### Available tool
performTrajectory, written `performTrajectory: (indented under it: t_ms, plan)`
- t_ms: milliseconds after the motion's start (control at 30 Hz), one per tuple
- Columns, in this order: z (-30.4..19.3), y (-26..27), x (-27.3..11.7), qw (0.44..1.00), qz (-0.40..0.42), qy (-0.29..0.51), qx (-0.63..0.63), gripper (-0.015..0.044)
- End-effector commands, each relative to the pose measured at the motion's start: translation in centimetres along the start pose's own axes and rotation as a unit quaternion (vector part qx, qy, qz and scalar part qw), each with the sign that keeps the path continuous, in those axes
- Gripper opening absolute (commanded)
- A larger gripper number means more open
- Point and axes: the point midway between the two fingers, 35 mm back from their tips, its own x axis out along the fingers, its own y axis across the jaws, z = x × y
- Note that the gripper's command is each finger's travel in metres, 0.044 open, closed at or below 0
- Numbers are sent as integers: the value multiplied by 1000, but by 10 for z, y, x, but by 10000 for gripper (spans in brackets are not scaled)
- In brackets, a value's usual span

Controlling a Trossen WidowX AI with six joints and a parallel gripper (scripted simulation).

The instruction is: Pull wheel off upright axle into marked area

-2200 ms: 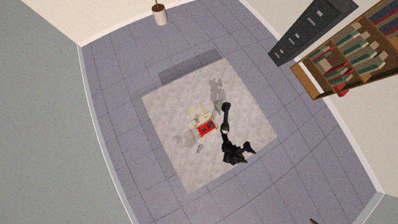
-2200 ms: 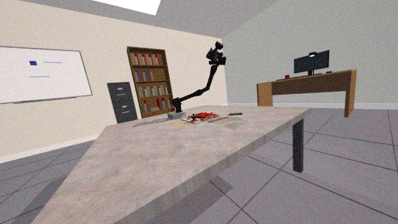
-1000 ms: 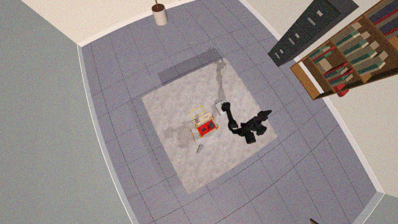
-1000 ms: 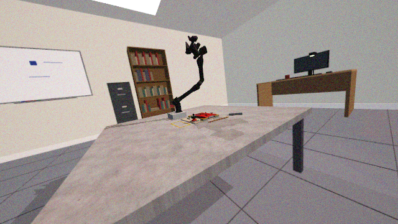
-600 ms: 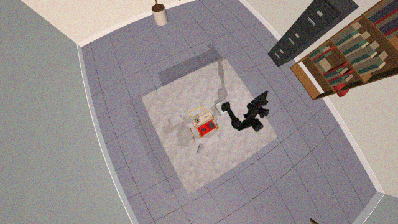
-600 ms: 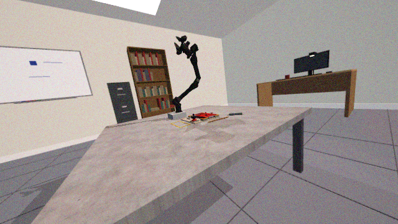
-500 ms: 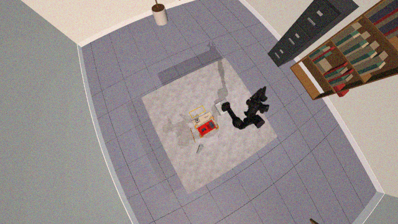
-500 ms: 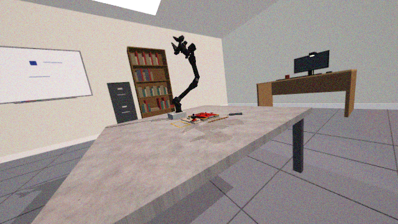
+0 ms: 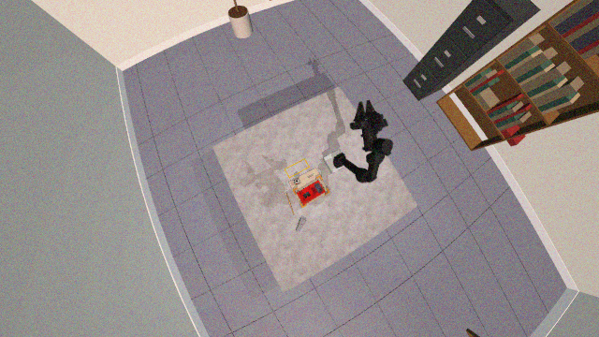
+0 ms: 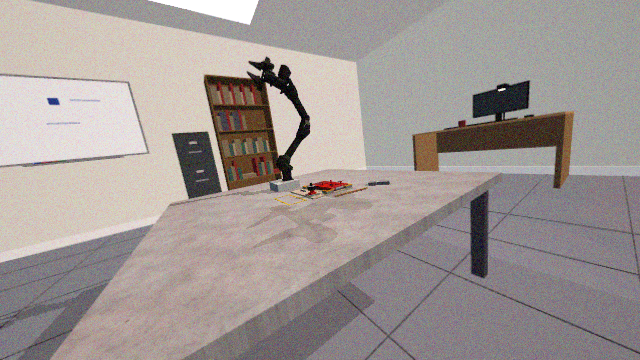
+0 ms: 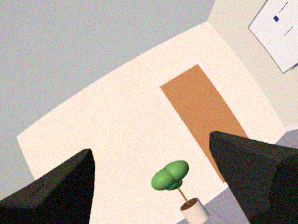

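Books [image 9: 545,81] [image 10: 245,146] in red, green, blue and grey fill much of the wooden bookcase [image 9: 454,117] [image 10: 242,106], standing in upright rows on its shelves. Just beside it, a dark filing cabinet [image 9: 449,51] [image 10: 196,162] has its drawers closed, so their contents are hidden. A pale, round plant pot [image 9: 241,25] [image 11: 194,211] holds brown soil and a thin stem; the wrist view shows rounded green foliage [image 11: 170,175] above it.

On the table [image 9: 337,234] [image 10: 225,250], a shallow red tray [image 9: 311,192] [image 10: 327,185] with yellowish edging carries small dark pieces, too small to name. Beside it lies a cream board [image 9: 306,177] [image 10: 302,193]. A small round, dark part [image 9: 296,181] [image 10: 312,189] on that board may be the wheel at its axle, but the views are too coarse to confirm it. Next to the board is the yellow-outlined marked area [image 9: 297,168] [image 10: 290,199], with no wheel visible inside it.

High above the table and well apart from these parts, the gripper [image 9: 365,101] [image 10: 249,67] [image 11: 152,149] has its fingers spread, with nothing between them.
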Motion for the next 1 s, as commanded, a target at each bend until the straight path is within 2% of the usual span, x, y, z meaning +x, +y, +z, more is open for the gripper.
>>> performTrajectory:
  t_ms: [0, 233, 500, 733, 967]
  plan:
    - [-37, 2, 24, 998, 14, 64, -12, 300]
    - [-101, 14, 49, 984, 51, 168, -33, 300]
    - [-176, 37, 59, 953, 104, 278, -59, 300]
    - [-239, 60, 53, 917, 146, 364, -78, 300]
    - [-299, 86, 31, 868, 196, 443, -107, 300]
